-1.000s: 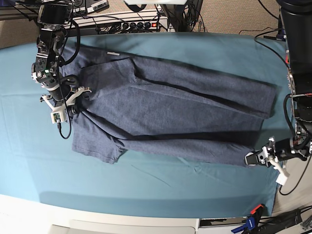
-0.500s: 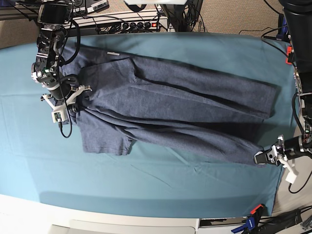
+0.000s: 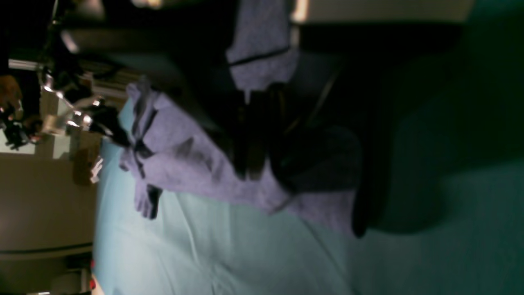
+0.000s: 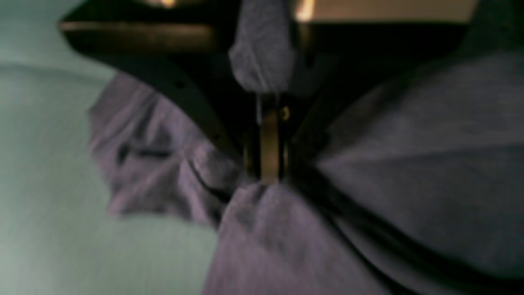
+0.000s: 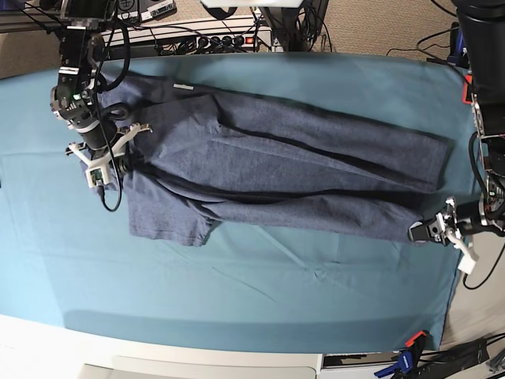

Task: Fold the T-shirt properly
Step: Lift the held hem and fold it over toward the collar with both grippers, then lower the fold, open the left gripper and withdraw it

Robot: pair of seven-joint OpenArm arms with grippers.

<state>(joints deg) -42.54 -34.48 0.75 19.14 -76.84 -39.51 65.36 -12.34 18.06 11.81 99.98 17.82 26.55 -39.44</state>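
The navy T-shirt (image 5: 300,174) lies lengthwise across the teal table cloth (image 5: 237,292), folded over itself, with one sleeve (image 5: 170,221) sticking out toward the front. My right gripper (image 5: 120,154), at the shirt's collar end on the left of the base view, is shut on the fabric. In the right wrist view, cloth (image 4: 409,164) bunches at its closed tips (image 4: 268,176). My left gripper (image 5: 416,232) is shut on the hem corner at the right end. In its own view, the shirt (image 3: 184,164) stretches away from its tips (image 3: 256,164).
A power strip and cables (image 5: 221,35) run behind the table's far edge. A blue and orange clamp (image 5: 410,347) sits at the front right corner. The cloth's right edge (image 5: 465,158) is close to my left arm.
Both grippers have moved toward the far side with the shirt. The hem corner and front fold slid away from the front edge, and the sleeve shifted with them.
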